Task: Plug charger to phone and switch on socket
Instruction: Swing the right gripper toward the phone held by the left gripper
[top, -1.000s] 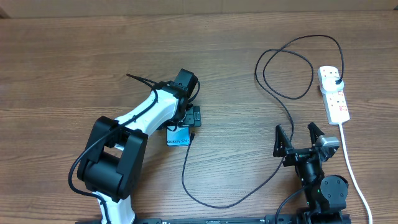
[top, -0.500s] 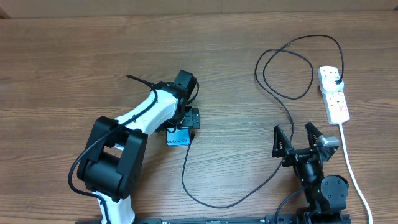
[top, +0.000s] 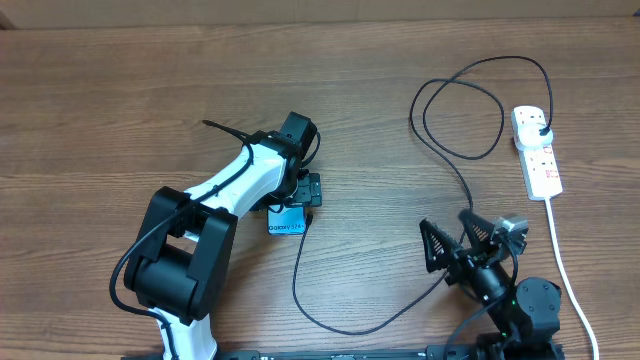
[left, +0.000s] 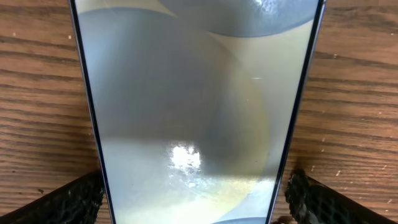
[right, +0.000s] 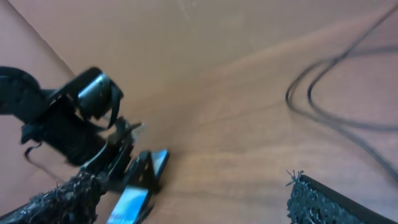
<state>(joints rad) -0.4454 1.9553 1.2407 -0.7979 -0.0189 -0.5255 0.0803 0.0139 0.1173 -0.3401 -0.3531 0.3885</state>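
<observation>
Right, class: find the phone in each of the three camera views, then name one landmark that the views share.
Overhead: the phone lies left of centre, mostly hidden under the arm, its blue end showing.
Left wrist: the phone fills the middle of the frame, top to bottom.
Right wrist: the phone is at lower left, blue and blurred.
Shared landmark: the left gripper, placed over the phone in every view.

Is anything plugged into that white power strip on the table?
Yes, the white charger plug sits in the end outlet of the white socket.
</observation>
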